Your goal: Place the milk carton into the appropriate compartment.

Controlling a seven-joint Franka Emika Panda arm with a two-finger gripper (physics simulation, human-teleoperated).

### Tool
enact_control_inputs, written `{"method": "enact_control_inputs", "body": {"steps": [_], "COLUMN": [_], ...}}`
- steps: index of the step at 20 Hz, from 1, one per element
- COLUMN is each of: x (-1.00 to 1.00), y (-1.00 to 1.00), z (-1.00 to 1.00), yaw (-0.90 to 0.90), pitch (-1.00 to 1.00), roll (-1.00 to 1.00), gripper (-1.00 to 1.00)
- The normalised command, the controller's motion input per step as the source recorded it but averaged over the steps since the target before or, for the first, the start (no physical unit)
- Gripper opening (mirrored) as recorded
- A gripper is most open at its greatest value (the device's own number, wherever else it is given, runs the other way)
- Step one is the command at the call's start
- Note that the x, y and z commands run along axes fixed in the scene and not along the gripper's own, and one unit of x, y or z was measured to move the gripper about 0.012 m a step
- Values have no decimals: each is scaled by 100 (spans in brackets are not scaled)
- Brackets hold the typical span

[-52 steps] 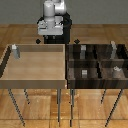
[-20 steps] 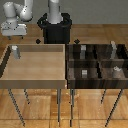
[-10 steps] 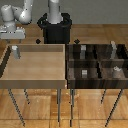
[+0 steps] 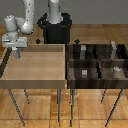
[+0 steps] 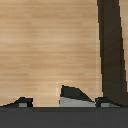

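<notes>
The step in hand looks like the pickup — the arm hangs over the far corner of the light wooden tray (image 4: 35,65), on the exterior view's left, with the tool (image 4: 17,51) just above the rim there. In the wrist view a small whitish-grey peaked shape, which I take to be the milk carton (image 5: 75,96), sits between the two dark fingertips (image 5: 22,103) over the pale wood; in the exterior view the carton is partly hidden under the tool. The tips stand apart on either side of the carton with gaps showing, so the tool reads as released and holding nothing — whether it touches the carton I cannot tell. Next, by my judgement, the tool must close on the carton, lift, and carry it across to the dark divided tray (image 4: 97,61).
</notes>
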Motion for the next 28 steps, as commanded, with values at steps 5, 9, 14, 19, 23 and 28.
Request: {"method": "enact_control_inputs", "body": {"steps": [5,9,14,19,23,28], "x": [0,0,0,0,0,0], "y": [0,0,0,7,75,100], "z": [0,25,100,100,0,0], "yaw": [0,0,0,0,0,0], "pitch": [0,0,0,0,0,0], "roll": [0,0,0,0,0,0], "gripper": [-100,-100,-100,-100,-100,-100]}}
